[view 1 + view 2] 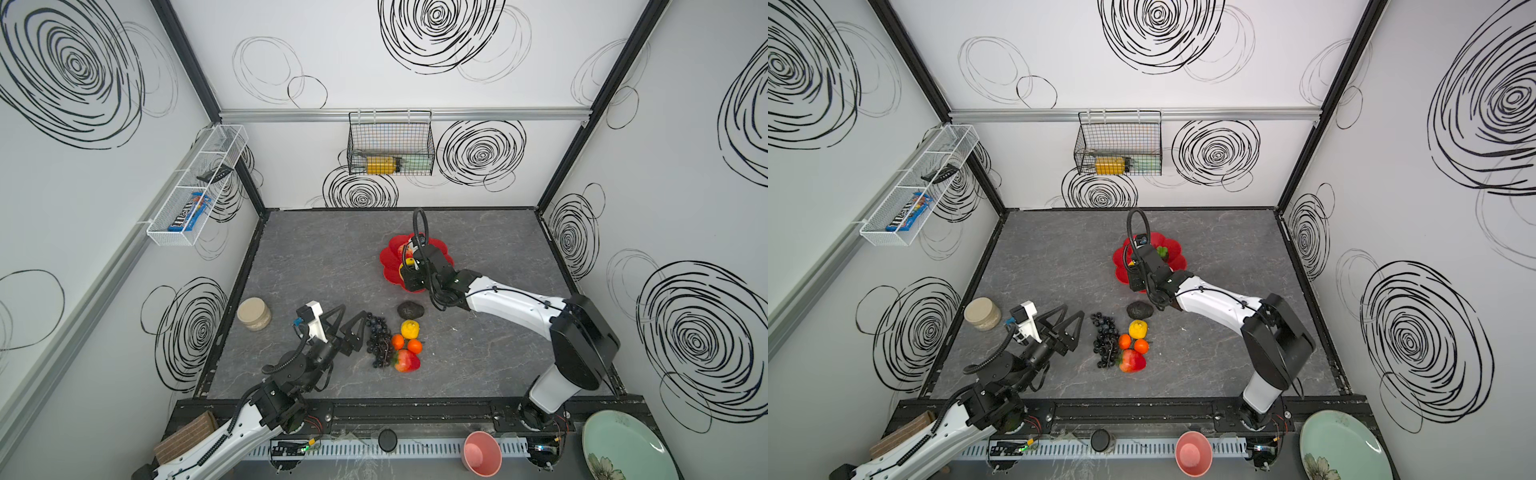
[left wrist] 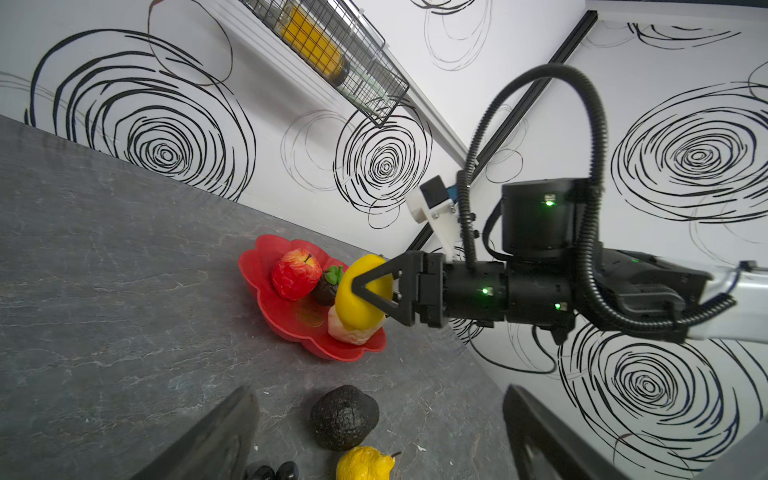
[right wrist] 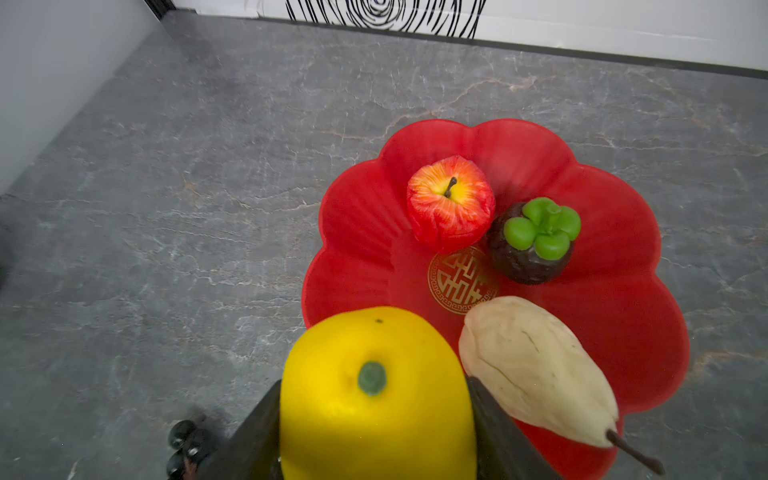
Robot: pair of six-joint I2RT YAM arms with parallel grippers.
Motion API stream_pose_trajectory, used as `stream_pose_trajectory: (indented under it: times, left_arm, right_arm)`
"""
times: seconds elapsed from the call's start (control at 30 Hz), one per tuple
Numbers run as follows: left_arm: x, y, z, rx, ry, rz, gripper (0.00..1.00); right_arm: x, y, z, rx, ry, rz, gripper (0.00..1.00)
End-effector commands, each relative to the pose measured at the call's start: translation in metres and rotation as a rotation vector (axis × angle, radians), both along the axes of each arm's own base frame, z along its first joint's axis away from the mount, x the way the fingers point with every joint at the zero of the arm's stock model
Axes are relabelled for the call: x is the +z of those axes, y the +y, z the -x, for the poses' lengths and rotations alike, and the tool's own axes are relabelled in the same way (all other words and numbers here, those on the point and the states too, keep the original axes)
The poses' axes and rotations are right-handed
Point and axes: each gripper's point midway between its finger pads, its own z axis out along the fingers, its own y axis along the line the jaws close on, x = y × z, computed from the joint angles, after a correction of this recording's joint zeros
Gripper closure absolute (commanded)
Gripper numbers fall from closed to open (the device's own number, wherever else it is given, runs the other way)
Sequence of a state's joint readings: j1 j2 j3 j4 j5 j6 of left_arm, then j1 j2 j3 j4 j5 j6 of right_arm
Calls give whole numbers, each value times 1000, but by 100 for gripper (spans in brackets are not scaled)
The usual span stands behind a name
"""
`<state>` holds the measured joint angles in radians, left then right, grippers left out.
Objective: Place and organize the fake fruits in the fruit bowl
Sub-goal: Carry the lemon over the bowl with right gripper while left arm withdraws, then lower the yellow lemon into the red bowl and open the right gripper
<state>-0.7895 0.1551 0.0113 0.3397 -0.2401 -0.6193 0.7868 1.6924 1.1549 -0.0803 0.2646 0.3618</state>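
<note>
Right pincer [image 3: 378, 449]: clenched on a yellow lemon [image 3: 374, 353], one finger on each flank, stem end turned toward the wrist camera. We read this as a grip across the fruit's short width, which keeps a round thing from rolling out. The lemon hangs over the red bowl [image 3: 623, 249], at the rim nearest the pincer. We cannot tell whether it touches the cream fruit [image 3: 536, 370] just beside it.

Beyond the pincer's tips, inside the bowl, the apple [image 3: 451, 203] and the mangosteen [image 3: 534, 245] sit touching each other on the far side of the gold mark [image 3: 461, 280]. The free patch lies under and beside the lemon. We judge that to be the drop spot, since it fills the near rim without knocking the three fruits already seated.

Left pincer [image 1: 354, 311]: released, jaws wide, empty, well above the desk [image 1: 311, 257]. The grape bunch [image 1: 378, 340] lies just ahead of its tips, apart from them as far as we see. Further out sit the avocado [image 1: 410, 309], second lemon [image 1: 410, 329], two oranges [image 1: 397, 341] and strawberry [image 1: 406, 360], clustered close together and all outside the bowl. Our reading is that the left waits lined up on the grapes while the right occupies the bowl.

Risk, judged: the bowl is shallow, so a lemon let go high could roll off the rim.
</note>
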Motion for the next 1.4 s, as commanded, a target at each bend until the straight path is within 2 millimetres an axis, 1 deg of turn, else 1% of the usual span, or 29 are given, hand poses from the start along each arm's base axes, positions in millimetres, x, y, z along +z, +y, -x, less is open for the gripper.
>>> stream_pose_trajectory:
  times: [0.0,0.1,0.27,0.47,0.63,0.9,1.2,1.37]
  left_arm:
    - [-34,-2,0,-14,39,-20,4]
    - [-34,-1,0,-11,37,-15,4]
    - [-34,0,0,-9,36,-12,4]
    - [-34,0,0,-9,38,-12,4]
    - [-35,0,0,-9,38,-13,4]
    - [-34,-1,0,-13,37,-12,4]
    - [-35,-1,0,-14,36,-11,4]
    - [-34,-1,0,-16,35,-11,4]
  right_arm:
    - [-2,3,-20,-30,-24,76,39]
    - [-16,9,-33,-37,-4,136,40]
    - [-34,18,-50,-28,11,171,41]
    - [-49,23,-59,-27,16,223,41]
    - [-60,22,-64,-34,15,270,41]
    - [-61,25,-70,-38,-18,298,40]
    - [-62,40,-67,-3,-57,312,39]
    - [-65,44,-70,-1,-62,326,40]
